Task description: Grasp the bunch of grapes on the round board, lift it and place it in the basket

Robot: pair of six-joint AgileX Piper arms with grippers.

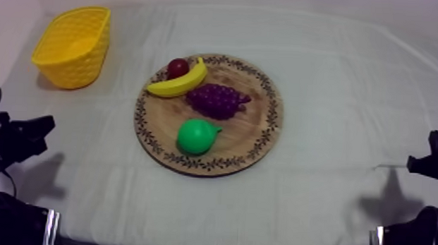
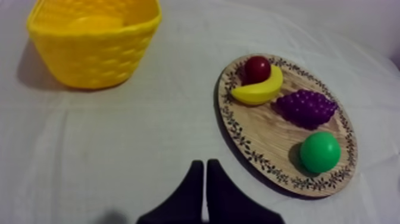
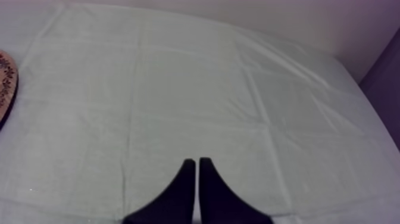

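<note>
Now | grey-white cloth [image 1: 336, 101] faintly creased | pale wall [image 3: 297, 18] beyond | left claw [image 2: 205, 162], right claw [image 3: 196, 159] pressed together, empty

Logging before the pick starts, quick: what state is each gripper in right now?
Left black two-fingered gripper: shut, holding nothing.
Right black two-fingered gripper: shut, holding nothing.

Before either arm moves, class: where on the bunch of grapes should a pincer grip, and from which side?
Probably from above, across the broad middle of the bunch of grapes: it lies flat on the wooden board, with the banana and pear crowding it.
</note>
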